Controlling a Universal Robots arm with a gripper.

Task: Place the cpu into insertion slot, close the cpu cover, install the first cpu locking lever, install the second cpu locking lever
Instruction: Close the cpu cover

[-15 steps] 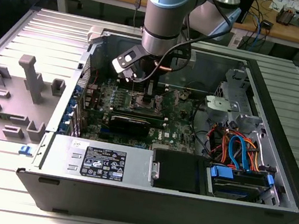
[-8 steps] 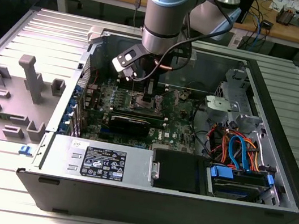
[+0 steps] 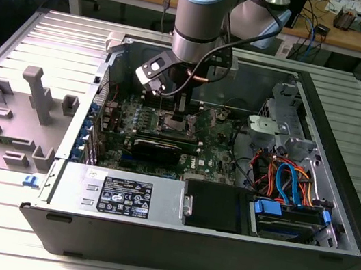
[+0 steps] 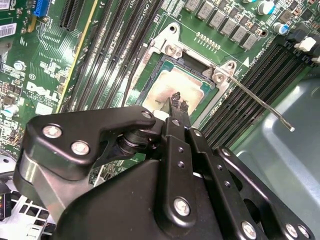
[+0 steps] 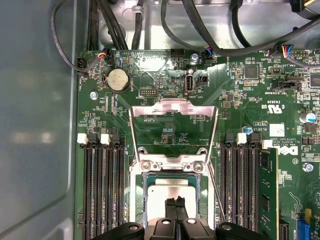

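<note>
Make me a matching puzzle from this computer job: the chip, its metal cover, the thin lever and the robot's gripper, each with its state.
Things:
1 cpu
2 cpu cover
3 locking lever
4 gripper

States:
a swung open
b shut, just over the cpu
c lying in the insertion slot
d unlatched, sticking out free

Pairs: 1c, 2a, 3d, 4b.

In the second wrist view the tool [image 4: 177, 101] has a big black body that covers the near part of the cpu [image 4: 162, 87] and of the insertion slot [image 4: 167, 61]. In the first wrist view the picture's bottom edge cuts off the insertion slot and the cpu. I can't tell if the tool's tips touch the cpu. In the exterior view the tool hides part of the insertion slot, and the arm [image 3: 200, 7] runs off the top.
</note>
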